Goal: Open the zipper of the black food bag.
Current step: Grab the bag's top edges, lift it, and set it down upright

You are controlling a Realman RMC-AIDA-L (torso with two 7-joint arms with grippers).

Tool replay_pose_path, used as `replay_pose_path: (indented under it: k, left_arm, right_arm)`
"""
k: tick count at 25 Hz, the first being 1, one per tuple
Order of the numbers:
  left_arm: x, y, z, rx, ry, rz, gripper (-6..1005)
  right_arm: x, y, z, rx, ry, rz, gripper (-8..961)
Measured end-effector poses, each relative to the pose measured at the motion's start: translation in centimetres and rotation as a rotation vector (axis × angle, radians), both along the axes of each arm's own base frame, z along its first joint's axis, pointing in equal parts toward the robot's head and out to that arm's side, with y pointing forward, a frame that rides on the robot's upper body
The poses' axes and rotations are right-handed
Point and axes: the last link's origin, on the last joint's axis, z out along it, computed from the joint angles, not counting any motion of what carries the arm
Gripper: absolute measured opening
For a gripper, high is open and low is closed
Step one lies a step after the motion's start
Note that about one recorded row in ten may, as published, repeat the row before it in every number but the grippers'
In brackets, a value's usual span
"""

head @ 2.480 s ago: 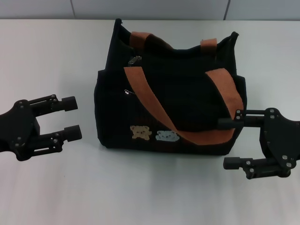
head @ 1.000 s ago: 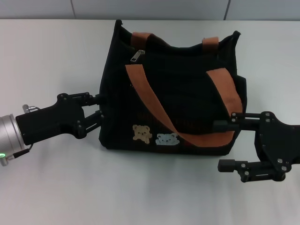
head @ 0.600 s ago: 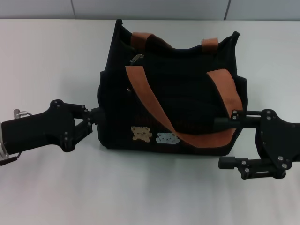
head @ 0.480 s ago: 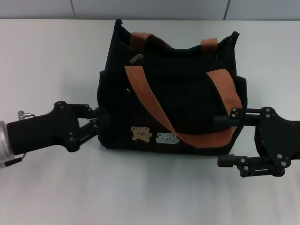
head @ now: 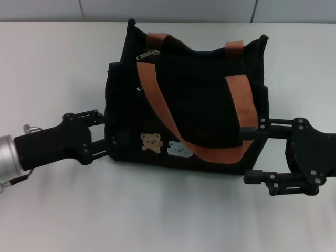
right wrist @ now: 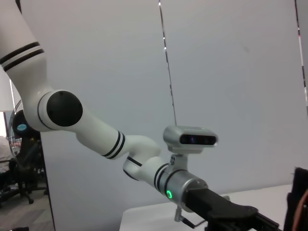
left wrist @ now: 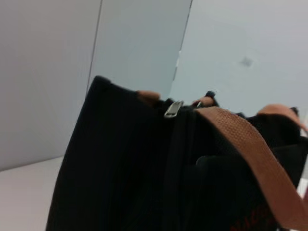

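Pale grey worktop [head: 58, 58] under a plain light wall, carrying one black food bag [head: 199, 105] near the middle, standing upright. Counting two rust-brown straps [head: 157, 102], one tan bear patch [head: 151, 142] and one pale blue-white patch [head: 179, 149] on the near face. Running along the bag's top, one zipper [head: 147, 54], its silver pull tab lying at the bag's left end; zipper line itself black on black and hard to follow. Left gripper [head: 107, 134] pressing at the bag's lower left side, jaws spread, fingertips merging with the dark fabric, so contact hard to judge. Right gripper [head: 251, 153] sitting at the bag's lower right corner, jaws released and wide, upper finger [head: 249, 133] lying over the bag's edge, lower finger [head: 255, 176] clear of it on the worktop side. Left arm's far end cut off by the frame edge.
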Motion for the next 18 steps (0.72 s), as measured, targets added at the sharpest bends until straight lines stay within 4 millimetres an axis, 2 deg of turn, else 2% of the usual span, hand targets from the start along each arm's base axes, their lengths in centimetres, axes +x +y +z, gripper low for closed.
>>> replay_pose_path:
  k: [3,5,7,11,14,18]
  left_arm:
    - [-0.5,-0.3,0.8,0.012,-0.003,0.004,580]
    - [-1.3,-0.4,1.7,0.050,-0.002,0.035,579]
    - [-1.4,-0.2,1.7,0.064,0.002,0.047,578]
    - [-1.1,0.3,0.7,0.069,0.019,0.055,576]
    - [-0.4,0.9,-1.2,0.058,0.054,0.016,575]
    - [-0.2,0.8,-1.6,0.081,0.045,-0.014,574]
  right_arm:
    - [0.1,0.0,0.0,0.004,0.003,-0.005,733]
    - [0.1,0.0,0.1,0.008,0.006,-0.009,733]
    - [0.1,0.0,0.1,0.008,0.006,-0.009,733]
    - [0.1,0.1,0.1,0.010,0.004,-0.009,733]
    - [0.0,0.2,0.0,0.012,0.002,-0.008,733]
    - [0.1,0.1,-0.1,0.012,0.002,-0.013,733]
